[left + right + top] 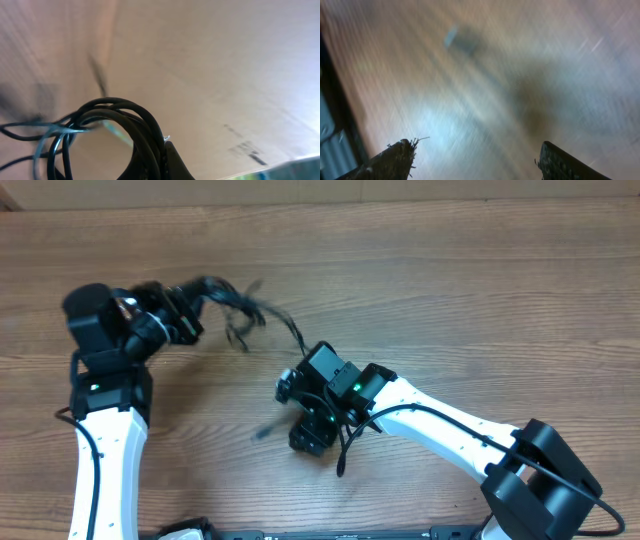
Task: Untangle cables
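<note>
Found the left pincer (192, 308) pressed together on a small coiled bundle of thin black cables (238, 304), at the upper left of the light brown wood-grain surface (450, 280) in the overhead view. Saw, through the left wrist camera, several loops of the cables arching over one dark fingertip (174, 161) at the bottom edge, with thinner strands fanning off to the left, blurred. Noticed a pale, bluish glint among the loops, too smeared to name. Traced loose strands rightward from the bundle in the overhead view, one thin end curving down towards the wrist of the other arm; could not tell whether it touched. Saw that the bundle hung above the surface. Found the right pincer (476, 146) spread wide, its dark fingertips (400, 157) well apart at the lower edge of the right wrist view, gripping nothing, with streaked, blurred wood grain and a small, blurred grey-blue object beyond them. Placed that pincer, in the overhead view, near the middle of the surface, below and to the right of the cables and apart from the bundle. Followed the white left arm (110, 450) up from the near edge on the left, and the white right arm (440, 435) in from the lower right, with a thicker black wire (430, 409) running along it.
</note>
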